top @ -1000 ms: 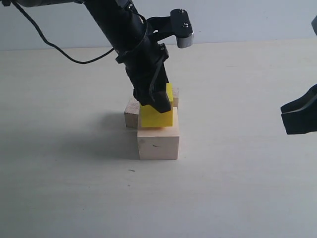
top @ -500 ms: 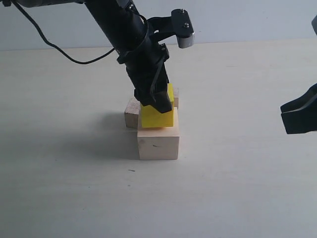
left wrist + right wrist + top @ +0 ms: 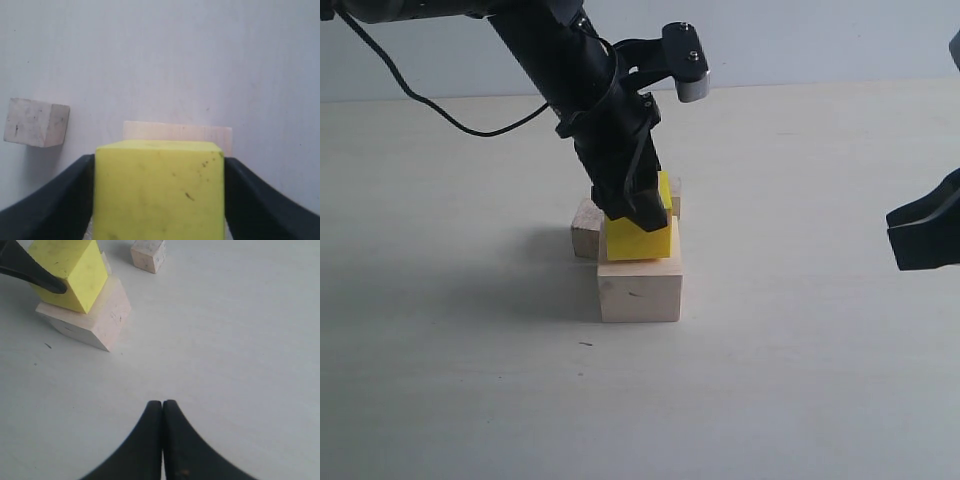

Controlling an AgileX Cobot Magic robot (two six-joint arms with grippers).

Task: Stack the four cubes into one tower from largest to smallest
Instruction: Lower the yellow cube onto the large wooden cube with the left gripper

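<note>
One idle arm: right gripper [image 3: 162,405], fingers together, parked clear at 3 o'clock.
Base: large pale cube [image 3: 639,290], biggest lowest.
On it: yellow cube [image 3: 642,241], left gripper [image 3: 636,208] clamped on its sides, prob lining it up.
Behind: bare cube [image 3: 586,228] at 10 o'clock, second bare cube [image 3: 674,196] at 1, next up.

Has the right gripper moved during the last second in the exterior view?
No. The right gripper sits at the same spot relative to the table and its back edge.
</note>
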